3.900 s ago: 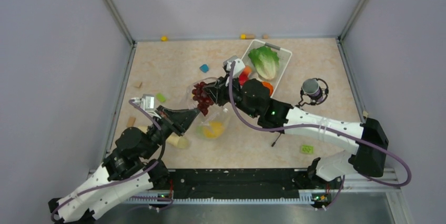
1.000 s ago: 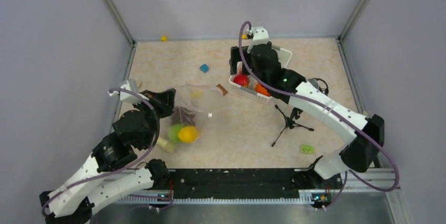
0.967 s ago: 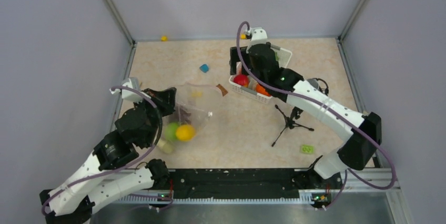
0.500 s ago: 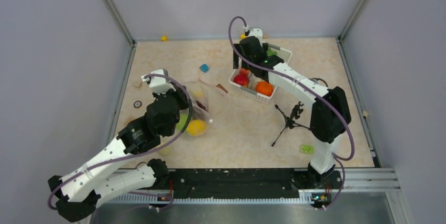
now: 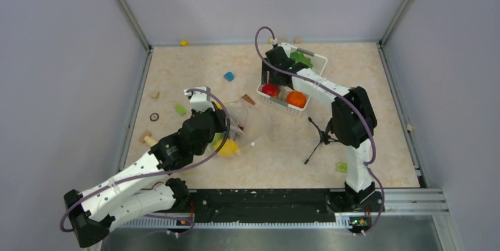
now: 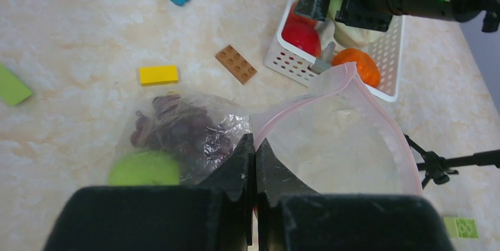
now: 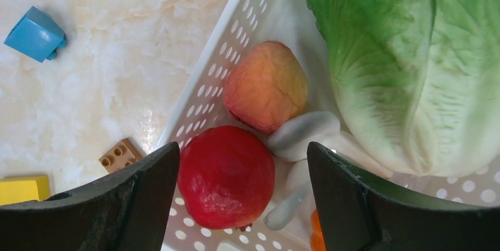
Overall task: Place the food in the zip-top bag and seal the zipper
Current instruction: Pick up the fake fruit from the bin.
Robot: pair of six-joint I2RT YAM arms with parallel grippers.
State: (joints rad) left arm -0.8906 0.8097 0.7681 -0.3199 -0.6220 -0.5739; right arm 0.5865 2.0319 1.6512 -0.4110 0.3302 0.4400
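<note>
**Bag about half loaded, zipper not sealed**

My left tool [image 6: 255,140] is pinched together on the zipper [image 6: 392,121], holding the mouth of the bag [image 6: 336,145] up off the counter [image 6: 71,21]. The mouth gapes to the right of that tool.

Already in the bag:
- grapes [image 6: 177,130], just left of the left tool
- lime [image 6: 144,168], below-left of it
- lemon [image 5: 227,148], seen only in the top view, right beside the tool

My right tool [image 7: 243,152] has its fingers spread apart and holds nothing. It hovers over the basket [image 7: 236,74].

Left in the basket:
- apple [image 7: 227,177], directly between the right tool's fingers
- a peach-coloured fruit [image 7: 265,86], just ahead of the tool
- lettuce [image 7: 413,56], ahead and to its right
- orange [image 6: 357,65], mostly hidden under the right finger in the wrist view

My estimate is three items bagged and at least four to go, then the zipper needs closing. The apple looks like the next pick. I can't identify the pale rounded pieces beside it.

I see no readable brand, label or writing anywhere, and the loose bricks [image 6: 236,63] show studs only.
</note>
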